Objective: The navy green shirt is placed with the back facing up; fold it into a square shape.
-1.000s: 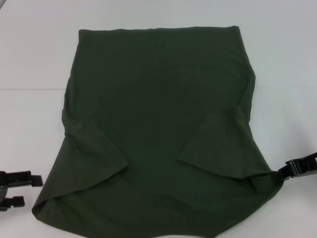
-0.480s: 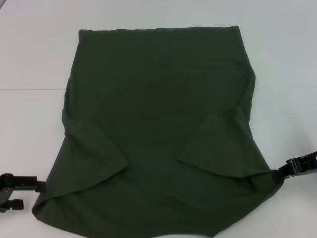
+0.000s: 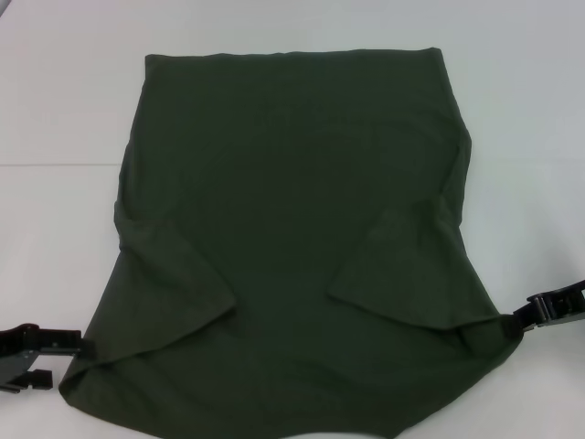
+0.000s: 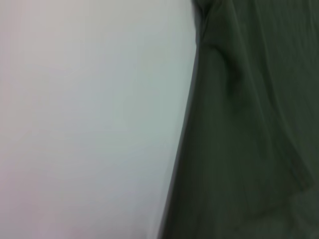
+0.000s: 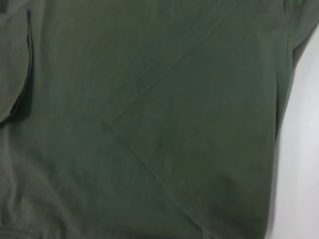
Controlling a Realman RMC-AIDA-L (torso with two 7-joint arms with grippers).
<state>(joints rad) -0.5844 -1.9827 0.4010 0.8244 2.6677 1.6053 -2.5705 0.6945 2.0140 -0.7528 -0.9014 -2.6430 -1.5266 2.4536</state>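
Observation:
The navy green shirt lies flat on the white table, both sleeves folded inward over the body. Its near edge runs out of the head view. My left gripper stands open at the shirt's near left corner, the upper finger reaching the cloth's edge. At the near right corner my right gripper sits shut on a pinched bit of the shirt. The left wrist view shows the shirt's edge beside bare table. Shirt fabric fills most of the right wrist view.
White table surface surrounds the shirt on the left, right and far sides. A faint seam line crosses the table at the left. Nothing else lies on it.
My left gripper has moved down toward the shirt's near left corner and now reaches its edge. The right gripper and the shirt have stayed where they were.

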